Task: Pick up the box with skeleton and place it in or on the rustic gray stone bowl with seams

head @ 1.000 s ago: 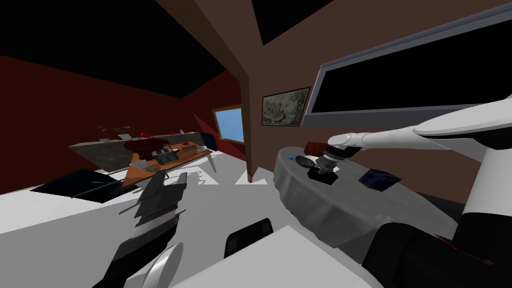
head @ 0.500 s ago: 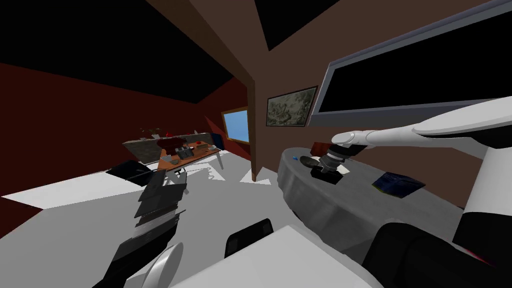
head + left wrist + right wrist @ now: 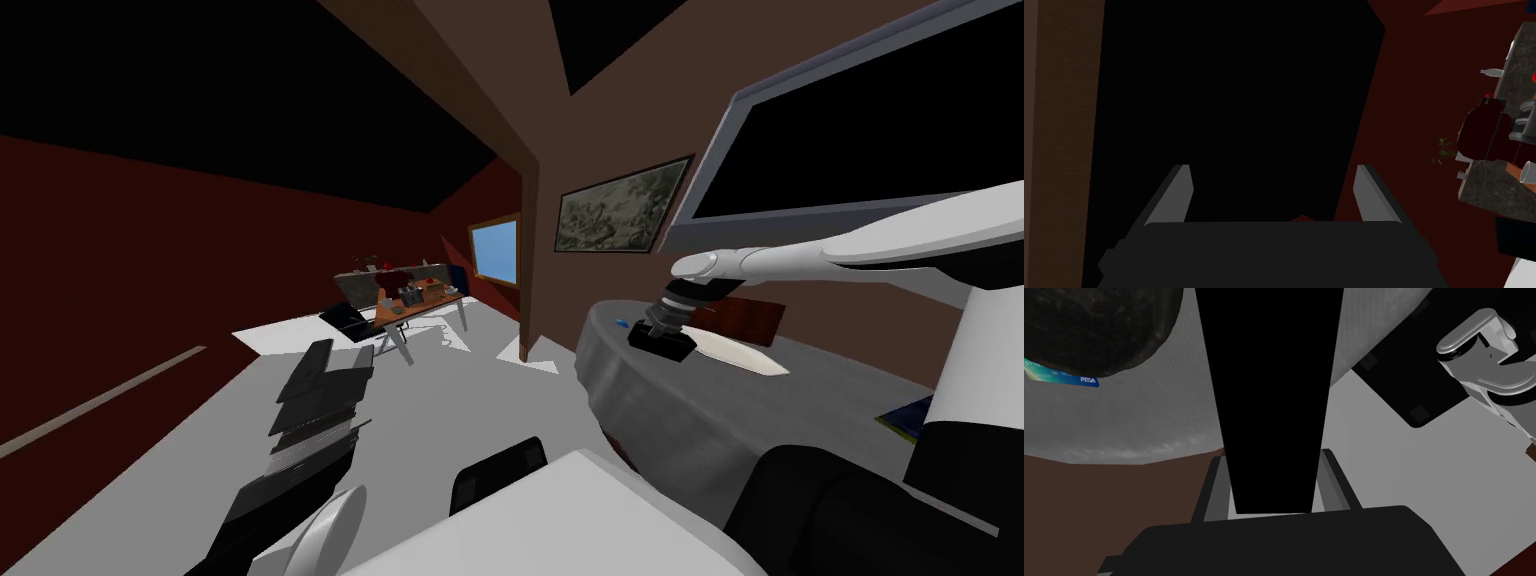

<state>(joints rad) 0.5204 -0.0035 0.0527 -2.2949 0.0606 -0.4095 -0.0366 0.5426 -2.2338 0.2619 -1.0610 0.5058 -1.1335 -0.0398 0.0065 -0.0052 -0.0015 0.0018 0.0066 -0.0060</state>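
Pinching flat black box (image 3: pixel 1269 388), right gripper (image 3: pixel 1274 460), rough dark bowl (image 3: pixel 1099 328)

This is a room in a home, seemingly a living and dining space. A round table (image 3: pixel 700 410) draped in grey cloth stands by a brown wall with a framed picture (image 3: pixel 625 205) and a large grey-framed window (image 3: pixel 850 110). Farther off, a wooden table (image 3: pixel 425 305) crowded with small household things stands before a stone-topped counter (image 3: pixel 385 283), near a small blue window (image 3: pixel 495 250).
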